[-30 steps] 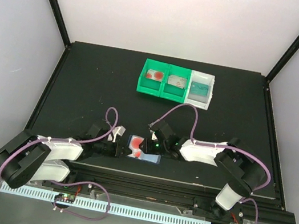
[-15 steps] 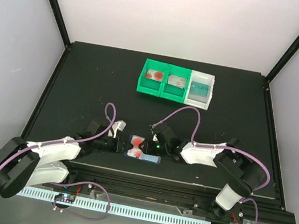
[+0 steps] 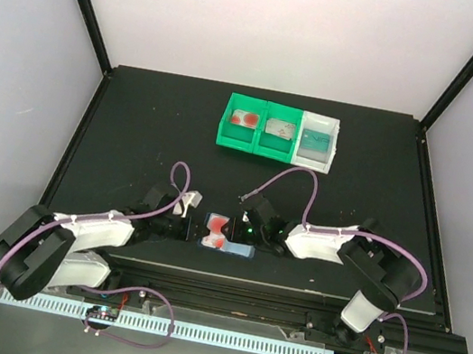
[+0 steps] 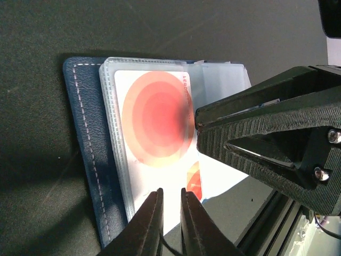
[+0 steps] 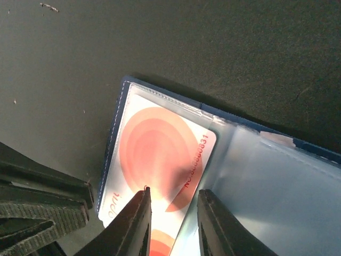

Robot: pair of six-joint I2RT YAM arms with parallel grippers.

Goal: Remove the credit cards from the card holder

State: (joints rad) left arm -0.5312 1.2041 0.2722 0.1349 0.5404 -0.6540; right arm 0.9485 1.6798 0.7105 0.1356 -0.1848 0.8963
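While the card holder (image 3: pixel 227 238) lies open by the tabletop's (image 3: pixel 154 126) near edge, I see the white card with red circles (image 4: pixel 154 117) tucked inside it. My left end effector (image 4: pixel 171 193) is nearly clenched at the card's edge, and I cannot tell whether it is grasping it. My right end effector (image 5: pixel 175 192) is released over the card.

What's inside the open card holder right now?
A white card with red circles sits in a clear pocket of the card holder. A second red print peeks out beneath it. Cards tucked behind the pockets cannot be seen.
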